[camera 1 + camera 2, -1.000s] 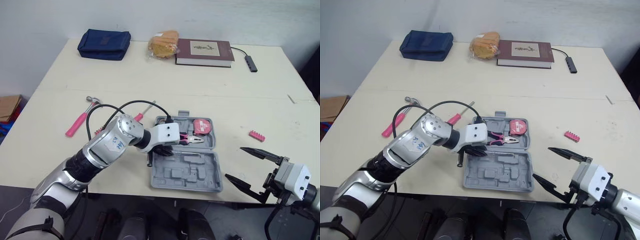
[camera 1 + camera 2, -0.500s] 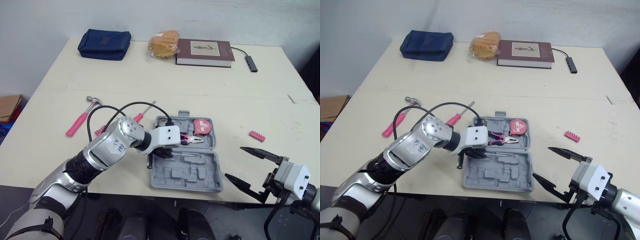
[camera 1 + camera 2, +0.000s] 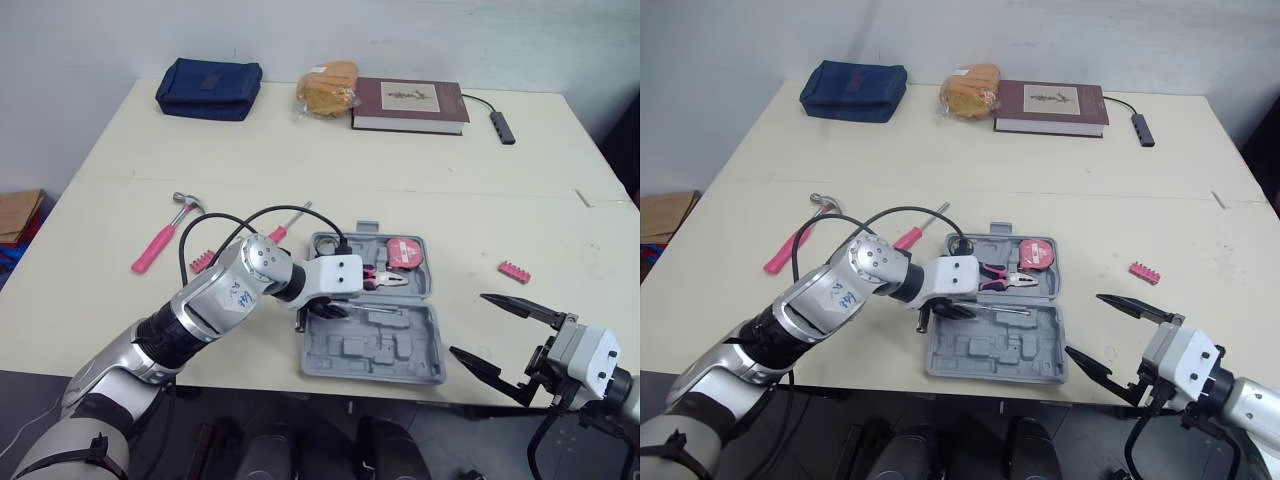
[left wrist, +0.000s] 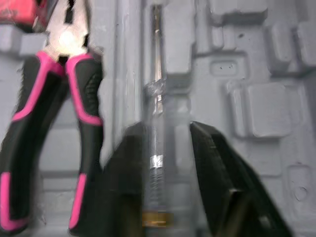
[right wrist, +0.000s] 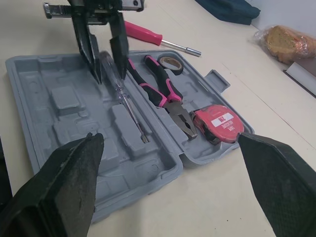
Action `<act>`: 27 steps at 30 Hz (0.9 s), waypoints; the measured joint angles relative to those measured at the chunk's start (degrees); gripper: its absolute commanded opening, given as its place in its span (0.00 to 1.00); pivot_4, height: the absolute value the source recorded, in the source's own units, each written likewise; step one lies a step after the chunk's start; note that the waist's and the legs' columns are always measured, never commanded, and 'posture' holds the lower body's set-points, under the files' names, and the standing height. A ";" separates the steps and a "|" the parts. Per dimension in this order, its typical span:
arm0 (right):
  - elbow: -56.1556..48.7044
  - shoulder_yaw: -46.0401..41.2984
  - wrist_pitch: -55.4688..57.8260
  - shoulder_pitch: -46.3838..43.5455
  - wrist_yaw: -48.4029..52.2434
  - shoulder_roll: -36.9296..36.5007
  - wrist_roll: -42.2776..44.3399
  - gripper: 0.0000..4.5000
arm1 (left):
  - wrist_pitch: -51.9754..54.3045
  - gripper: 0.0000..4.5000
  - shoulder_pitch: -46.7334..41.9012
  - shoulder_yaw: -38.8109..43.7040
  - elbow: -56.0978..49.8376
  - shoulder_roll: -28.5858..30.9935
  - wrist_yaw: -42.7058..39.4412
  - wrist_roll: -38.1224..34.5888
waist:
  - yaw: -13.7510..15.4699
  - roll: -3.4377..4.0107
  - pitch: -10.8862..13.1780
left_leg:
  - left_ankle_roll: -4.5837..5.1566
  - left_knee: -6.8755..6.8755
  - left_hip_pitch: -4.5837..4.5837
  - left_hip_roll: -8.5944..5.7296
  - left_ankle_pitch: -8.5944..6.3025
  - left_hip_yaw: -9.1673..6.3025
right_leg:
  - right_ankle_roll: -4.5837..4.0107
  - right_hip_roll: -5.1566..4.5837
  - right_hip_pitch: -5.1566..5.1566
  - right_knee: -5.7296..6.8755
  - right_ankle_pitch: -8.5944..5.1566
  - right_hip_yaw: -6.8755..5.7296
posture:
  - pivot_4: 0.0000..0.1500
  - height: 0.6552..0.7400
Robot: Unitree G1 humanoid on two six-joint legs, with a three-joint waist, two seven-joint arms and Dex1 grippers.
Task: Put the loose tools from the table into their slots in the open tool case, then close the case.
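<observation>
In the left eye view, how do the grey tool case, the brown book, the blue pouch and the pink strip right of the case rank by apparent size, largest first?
1. Tool case, though it also lies nearest the camera.
2. Book and blue pouch: they look about alike, so unranked.
3. Pink strip, clearly smallest.

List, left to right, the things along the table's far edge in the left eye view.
Navy blue zipped fabric pouch → tan bread loaf in a clear plastic bag → dark red hardcover book → small dark grey adapter on a black cable.
</observation>
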 measured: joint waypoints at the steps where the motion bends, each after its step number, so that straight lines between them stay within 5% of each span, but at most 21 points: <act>1: 0.00 0.08 0.06 -0.06 -0.01 0.00 0.00 1.00 | -0.90 0.60 0.01 0.13 -0.32 0.52 -0.34 -0.02 | 0.00 0.00 0.00 | 0.00 0.00 0.00 0.00 0.00 0.00 | 0.00 0.00 0.00 0.00 0.00 0.00 | 1.00 1.00; 8: 0.00 0.47 0.71 -0.04 0.04 0.00 0.03 1.00 | -4.46 0.60 0.15 4.92 -2.29 2.19 -3.17 -1.67 | -0.01 0.00 0.00 | 0.00 0.04 0.00 0.00 0.00 0.00 | 0.00 0.00 0.00 0.03 0.00 0.00 | 1.00 1.00; 11: -0.03 0.49 0.71 0.36 0.02 0.03 0.02 1.00 | -12.41 0.42 3.23 10.31 -1.00 -1.91 -2.71 -4.33 | 0.08 0.00 0.00 | 0.01 0.09 -0.01 0.00 -0.01 -0.01 | 0.00 -0.06 0.02 0.03 0.00 0.00 | 1.00 1.00; 15: -0.52 0.55 0.71 0.66 -0.17 0.24 0.01 1.00 | -15.78 0.00 6.67 13.69 2.24 -7.10 -1.95 -8.45 | 0.06 0.00 0.00 | 0.04 0.27 -0.09 0.00 -0.03 -0.08 | 0.00 -0.06 0.02 0.10 0.00 -0.03 | 1.00 1.00; 27: -0.63 0.60 0.70 1.13 -0.69 0.92 -0.53 1.00 | -26.22 0.00 12.38 14.51 14.62 -9.55 -1.07 -5.55 | 0.08 0.02 -0.01 | 0.10 0.33 -0.05 -0.03 -0.08 -0.01 | 0.02 -0.10 0.02 0.18 0.01 -0.13 | 1.00 1.00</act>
